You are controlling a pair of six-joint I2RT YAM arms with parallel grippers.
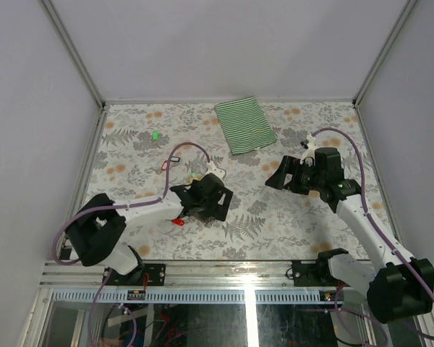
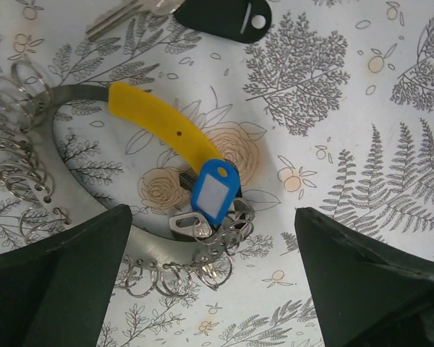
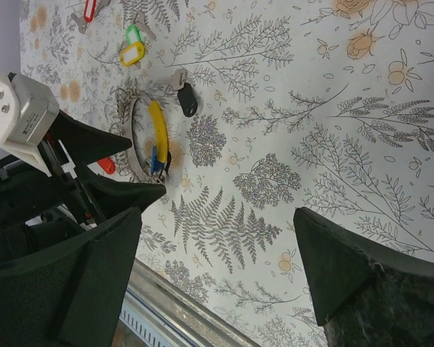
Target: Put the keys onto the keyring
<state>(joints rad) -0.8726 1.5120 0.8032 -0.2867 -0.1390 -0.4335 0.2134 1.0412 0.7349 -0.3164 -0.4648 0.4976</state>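
The keyring (image 2: 79,92) is a silvery metal band loop with a yellow sleeve (image 2: 159,123) and several small wire rings along it. A key with a blue tag (image 2: 215,194) lies on its near side among the rings. A key with a black tag (image 2: 220,16) lies just beyond the loop. My left gripper (image 2: 213,242) is open, directly above the blue tag and the rings, and holds nothing. In the top view it (image 1: 199,191) hides the keyring. My right gripper (image 3: 217,217) is open and empty, hovering to the right (image 1: 281,177). The keyring (image 3: 126,123) also shows in the right wrist view.
A green tag (image 1: 155,134) and a red-tagged key (image 1: 172,160) lie at the back left. Another red tag (image 1: 178,221) lies beside the left arm. Yellow (image 3: 132,55) and green (image 3: 134,34) tags lie beyond the keyring. A green-striped cloth (image 1: 246,124) lies at the back.
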